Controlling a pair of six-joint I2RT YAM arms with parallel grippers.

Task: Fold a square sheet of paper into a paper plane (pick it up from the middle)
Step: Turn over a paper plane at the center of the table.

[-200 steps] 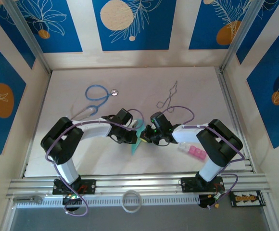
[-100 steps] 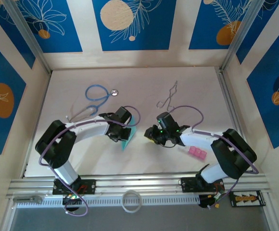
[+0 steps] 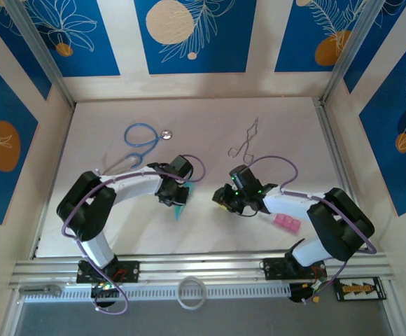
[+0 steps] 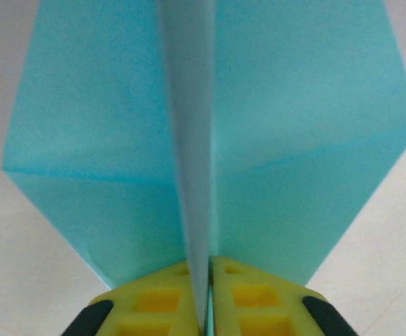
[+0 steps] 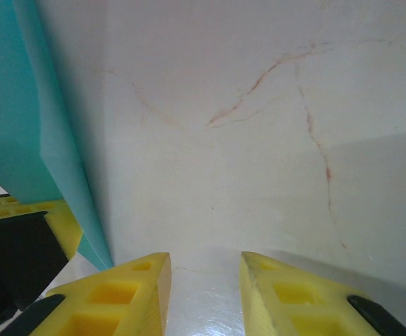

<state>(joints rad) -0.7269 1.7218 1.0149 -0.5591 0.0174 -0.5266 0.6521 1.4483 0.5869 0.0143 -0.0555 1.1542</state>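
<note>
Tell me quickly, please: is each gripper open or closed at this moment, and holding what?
Left gripper: closed on the paper plane, at its centre fold.
Right gripper: open, holding nothing.

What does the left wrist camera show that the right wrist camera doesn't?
Left wrist: the left tool pinched shut on the centre crease of the light turquoise folded paper plane, its wings spread to both sides. Right wrist: the right tool with fingers apart and nothing between them, over reddish veins in the pale table. Both: the turquoise paper and the table surface.
</note>
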